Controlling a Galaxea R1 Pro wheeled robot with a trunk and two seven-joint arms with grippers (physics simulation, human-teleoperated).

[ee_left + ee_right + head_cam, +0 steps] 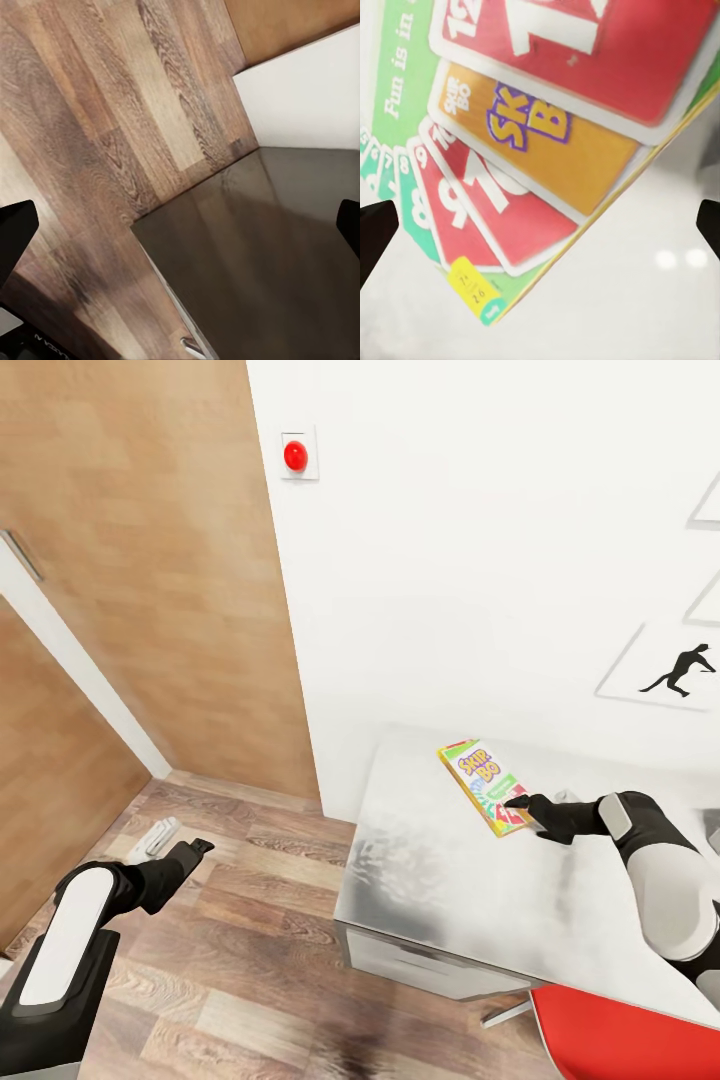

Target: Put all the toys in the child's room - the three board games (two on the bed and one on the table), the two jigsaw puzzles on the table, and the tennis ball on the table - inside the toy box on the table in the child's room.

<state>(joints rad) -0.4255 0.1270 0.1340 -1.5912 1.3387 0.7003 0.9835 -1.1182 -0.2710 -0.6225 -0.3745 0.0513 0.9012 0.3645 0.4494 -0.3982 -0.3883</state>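
Closest to the head camera, the left arm reaches over the wood plank floor (230, 950), its left gripper (200, 847) dark and empty; how far it is parted cannot be read from here. Beside it stand a wooden door (150, 560) and a white wall with a red button (295, 456). At the other side, the right gripper (520, 802) rests at the near corner of the SKIP-BO board game (480, 784), which lies flat on the light grey table (450, 880). A red chair (620, 1040) shows below the table edge, and a black silhouette picture (680, 672) hangs above.

From the left wrist, both fingertips (15, 232) sit spread wide with nothing between them, over planks and a dark glossy top (277, 270).

From the right wrist, the fingertips (375, 232) are spread wide just above the game's printed cards (540, 127), not clamped on it.
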